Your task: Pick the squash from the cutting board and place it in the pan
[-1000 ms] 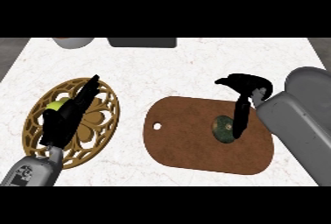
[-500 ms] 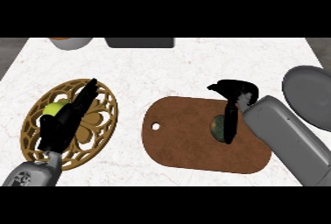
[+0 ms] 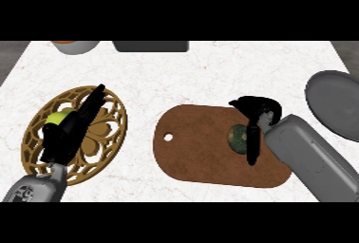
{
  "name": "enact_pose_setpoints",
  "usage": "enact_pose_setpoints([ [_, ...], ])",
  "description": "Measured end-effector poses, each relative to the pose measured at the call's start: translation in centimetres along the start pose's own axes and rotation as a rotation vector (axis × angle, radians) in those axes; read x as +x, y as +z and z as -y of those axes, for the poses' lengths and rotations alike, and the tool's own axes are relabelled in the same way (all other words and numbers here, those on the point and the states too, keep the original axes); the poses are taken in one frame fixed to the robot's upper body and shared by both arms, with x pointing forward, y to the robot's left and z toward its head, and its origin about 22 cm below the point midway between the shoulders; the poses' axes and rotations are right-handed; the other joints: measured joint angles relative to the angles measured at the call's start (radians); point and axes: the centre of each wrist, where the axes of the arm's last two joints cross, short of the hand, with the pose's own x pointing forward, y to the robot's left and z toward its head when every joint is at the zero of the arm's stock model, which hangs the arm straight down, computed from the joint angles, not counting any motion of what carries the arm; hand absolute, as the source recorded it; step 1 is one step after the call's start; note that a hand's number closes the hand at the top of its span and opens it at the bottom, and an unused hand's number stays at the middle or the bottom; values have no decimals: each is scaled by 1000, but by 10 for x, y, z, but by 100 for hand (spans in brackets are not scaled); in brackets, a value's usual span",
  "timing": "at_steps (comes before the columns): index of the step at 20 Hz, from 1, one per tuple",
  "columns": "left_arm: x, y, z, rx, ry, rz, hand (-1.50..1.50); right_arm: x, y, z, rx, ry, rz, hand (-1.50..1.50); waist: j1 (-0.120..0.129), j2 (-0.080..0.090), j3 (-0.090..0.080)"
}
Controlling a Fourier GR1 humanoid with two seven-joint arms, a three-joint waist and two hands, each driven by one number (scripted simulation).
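The dark green squash (image 3: 238,136) lies on the brown cutting board (image 3: 200,156), right of the board's middle. My right hand (image 3: 257,110) hovers over the squash's right side. Its fingers are loosely bent above the squash and its thumb (image 3: 252,148) points down along the squash's right edge, hiding part of it. I cannot tell whether the hand touches the squash. The grey pan (image 3: 335,107) sits at the right edge, behind my right forearm. My left hand (image 3: 70,130) rests open with straight fingers over a golden trivet at the left.
The round golden openwork trivet (image 3: 105,142) holds a small yellow-green object (image 3: 57,117) beside my left hand. A grey bowl (image 3: 73,46) and a dark grey block (image 3: 151,46) stand along the far edge of the white counter.
My right hand and forearm have moved left and toward me, from beside the squash to over its right side. The squash, board and left hand have stayed put.
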Motion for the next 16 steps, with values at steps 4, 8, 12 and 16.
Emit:
enact_pose_setpoints([
  [4, 2, -3, 1, -4, 2, 3, 0, -2, -8, -12, 1, 8, -24, -150, 1, 1, 0],
  [8, 5, -6, -5, -3, -1, 7, 0, 3, -20, -19, 7, 21, -49, -150, 4, 1, 0],
  [12, -1, -5, 0, -2, 0, 6, 0, 5, -20, -23, 19, 33, -11, 150, 3, -1, -1],
  [16, -3, -5, 1, -2, -4, 3, 0, 2, -20, -23, 31, 67, 14, 150, 4, -5, -4],
])
